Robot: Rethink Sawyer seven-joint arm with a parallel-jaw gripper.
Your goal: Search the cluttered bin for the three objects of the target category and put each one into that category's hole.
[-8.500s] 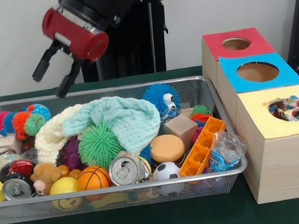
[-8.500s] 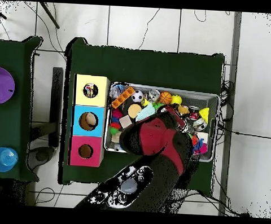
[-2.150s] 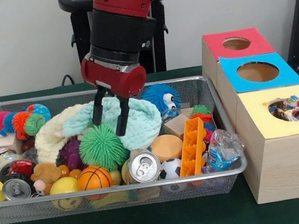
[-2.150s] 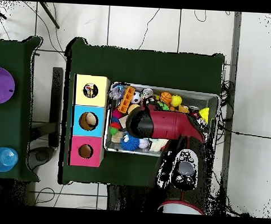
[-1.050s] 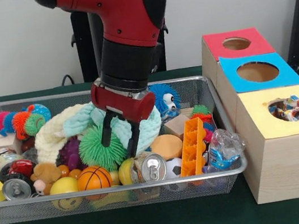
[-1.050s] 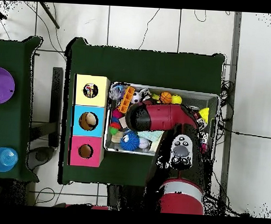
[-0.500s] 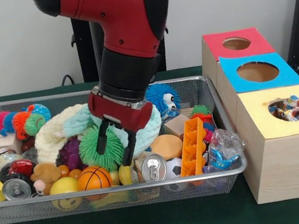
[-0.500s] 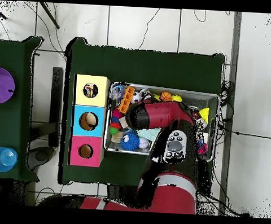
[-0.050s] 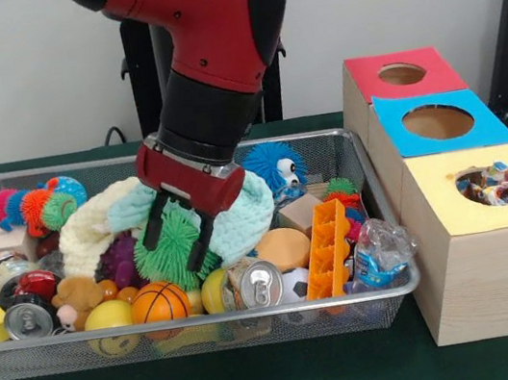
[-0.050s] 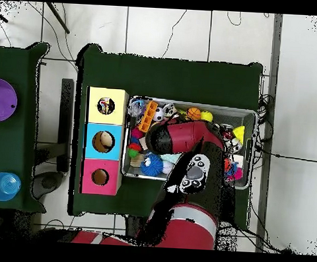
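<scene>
My gripper is down in the wire bin, open, with its two black fingers on either side of a green spiky ball. Whether they press on the ball I cannot tell. Beside it lie a basketball, a yellow ball, a soccer ball and a silver can. To the right stand three boxes with holes: red top, blue top, yellow top. In the overhead view the arm hides the gripper.
A mint knitted cloth and a cream one lie behind the gripper. An orange plastic tray stands on edge near a wooden block and a blue spiky ball. The yellow box's hole holds a crumpled wrapper.
Over the last second the gripper has shifted left and slightly up, from beside the can to over the green spiky ball. Earlier it came down into the bin from above.
</scene>
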